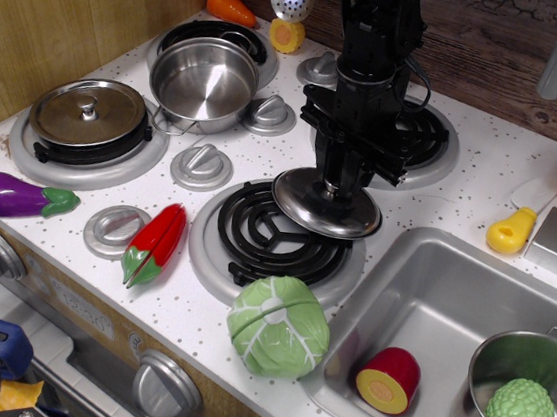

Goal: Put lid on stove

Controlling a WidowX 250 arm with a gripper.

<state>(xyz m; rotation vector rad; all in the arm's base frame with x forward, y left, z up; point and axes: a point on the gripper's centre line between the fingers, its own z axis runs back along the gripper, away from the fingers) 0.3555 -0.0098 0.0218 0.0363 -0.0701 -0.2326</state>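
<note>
The shiny round steel lid hangs just above the back right edge of the front middle coil burner of the white speckled stove. My black gripper comes down from above and is shut on the lid's centre knob. The lid is roughly level, tipped slightly. Its knob is mostly hidden by my fingers. A duller steel lid rests on the left burner.
A steel pot sits on the back left burner. A toy cabbage lies by the front burner, a red pepper and eggplant to the left. The sink at right holds a pot with a green vegetable and a red fruit half.
</note>
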